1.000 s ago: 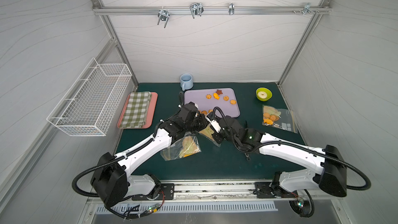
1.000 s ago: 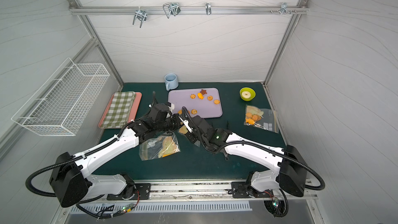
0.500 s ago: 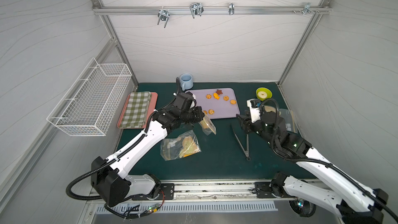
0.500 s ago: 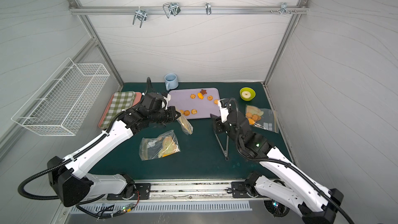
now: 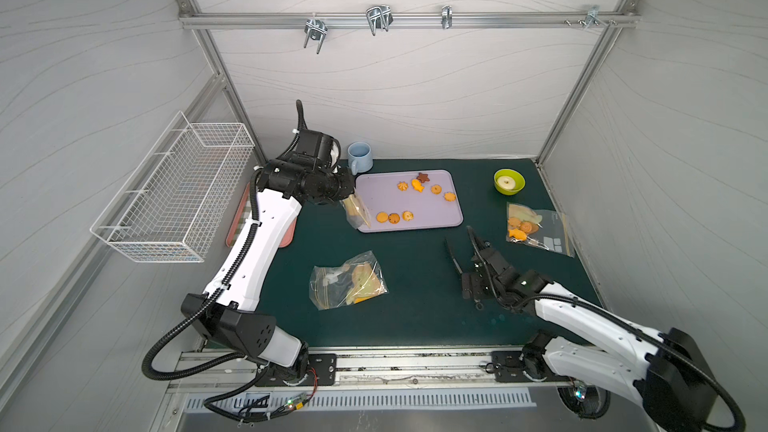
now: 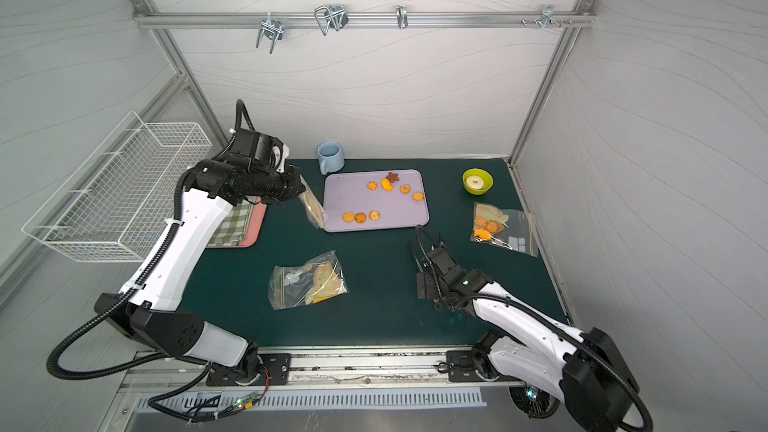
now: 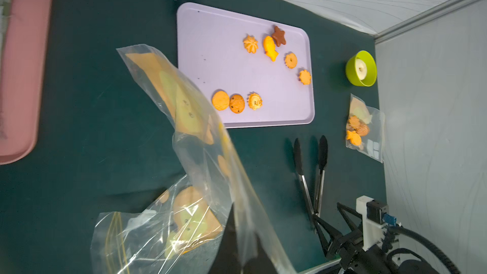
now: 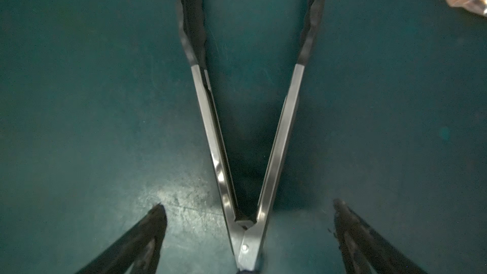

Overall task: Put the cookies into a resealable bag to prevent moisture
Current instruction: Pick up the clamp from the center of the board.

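Note:
Several orange-golden cookies [image 5: 417,186] [image 6: 387,185] [image 7: 270,47] and a dark brown star lie on the lilac tray [image 5: 432,218] [image 6: 349,193] [image 7: 210,48]. My left gripper [image 5: 347,195] [image 6: 302,191] [image 7: 237,233] is shut on the rim of a clear resealable bag [image 5: 355,211] [image 6: 312,207] [image 7: 189,106], which hangs over the tray's left edge. My right gripper [image 5: 476,288] [image 6: 432,288] [image 8: 247,204] is open low over the green table. Its fingers stand on either side of the hinge of the metal tongs [image 5: 451,249] [image 7: 303,180] [image 8: 210,117], clear of them.
A second clear bag [image 5: 349,280] [image 6: 307,280] lies mid-table. A third bag holding cookies [image 5: 536,230] [image 6: 500,228] lies at the right. A green bowl [image 5: 509,189], a blue mug [image 5: 359,156], a pink tray with checked cloth [image 6: 249,226] and a wire basket [image 5: 178,189] ring the area.
Both grippers were together at the bag mid-table. The right one let go, swung right and came down open over the tongs. The left one carried the bag back to the tray's left edge.

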You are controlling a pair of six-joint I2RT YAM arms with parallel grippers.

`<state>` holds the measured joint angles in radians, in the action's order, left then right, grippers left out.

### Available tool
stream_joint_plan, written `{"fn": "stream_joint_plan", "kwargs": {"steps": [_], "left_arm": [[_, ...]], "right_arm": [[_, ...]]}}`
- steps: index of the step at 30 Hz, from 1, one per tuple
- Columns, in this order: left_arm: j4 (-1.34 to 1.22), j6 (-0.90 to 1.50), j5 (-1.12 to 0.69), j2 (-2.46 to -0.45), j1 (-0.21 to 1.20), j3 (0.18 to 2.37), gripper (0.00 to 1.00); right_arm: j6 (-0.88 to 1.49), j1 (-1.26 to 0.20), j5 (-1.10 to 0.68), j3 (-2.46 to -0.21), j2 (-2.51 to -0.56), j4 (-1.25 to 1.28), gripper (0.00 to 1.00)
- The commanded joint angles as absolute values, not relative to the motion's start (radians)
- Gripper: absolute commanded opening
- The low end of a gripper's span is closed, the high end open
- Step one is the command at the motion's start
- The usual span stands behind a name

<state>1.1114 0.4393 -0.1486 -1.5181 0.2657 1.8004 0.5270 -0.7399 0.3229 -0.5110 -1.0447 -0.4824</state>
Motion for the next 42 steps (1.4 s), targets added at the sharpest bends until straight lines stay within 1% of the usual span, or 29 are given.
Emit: {"fn": "stream_joint_plan", "kwargs": {"steps": [1,3,5,9,12,14,16,19,23,27,31,35,38,42], "left_arm": [[1.24,0.438,-0.135,-1.555,0.203,1.865,0.0],[1.211,0.477,-0.161,-1.546,0.171,1.85,0.0],[1.169,0.518,-0.146,-1.524,0.154,1.793,0.0],[1.112,0.468,-0.118,-1.493,0.15,1.746,0.0],[1.132,0.44,-0.064,-1.496,0.148,1.748,0.0],[1.143,0.434,-0.064,-1.507,0.139,1.756,0.0],[1.15,0.429,-0.055,-1.515,0.136,1.764,0.0],[1.149,0.427,-0.032,-1.516,0.133,1.762,0.0],[1.147,0.415,-0.011,-1.52,0.132,1.761,0.0],[1.157,0.38,0.051,-1.55,0.13,1.776,0.0],[1.193,0.312,0.083,-1.635,0.13,1.833,0.0],[1.26,0.262,0.13,-1.765,0.129,1.94,0.0],[1.34,0.243,0.107,-1.896,0.129,2.053,0.0],[1.385,0.224,0.029,-2.054,0.143,2.147,0.0]], "right_arm": [[0.61,-0.747,0.358,-0.486,-1.119,-0.361,0.99],[0.607,-0.747,0.363,-0.474,-1.161,-0.305,0.99],[0.614,-0.752,0.354,-0.477,-1.197,-0.267,0.99],[0.648,-0.755,0.383,-0.497,-1.274,-0.247,0.95],[0.659,-0.763,0.421,-0.496,-1.313,-0.209,0.88],[0.663,-0.784,0.456,-0.497,-1.333,-0.185,0.84],[0.662,-0.804,0.489,-0.493,-1.356,-0.15,0.78],[0.659,-0.835,0.536,-0.471,-1.382,-0.092,0.72],[0.659,-0.881,0.589,-0.415,-1.391,-0.008,0.7],[0.665,-0.904,0.605,-0.367,-1.421,0.082,0.7],[0.66,-0.916,0.614,-0.356,-1.445,0.125,0.64],[0.616,-0.917,0.578,-0.354,-1.373,0.135,0.59],[0.6,-0.917,0.565,-0.364,-1.317,0.099,0.57],[0.591,-0.913,0.558,-0.363,-1.279,0.075,0.57]]}}
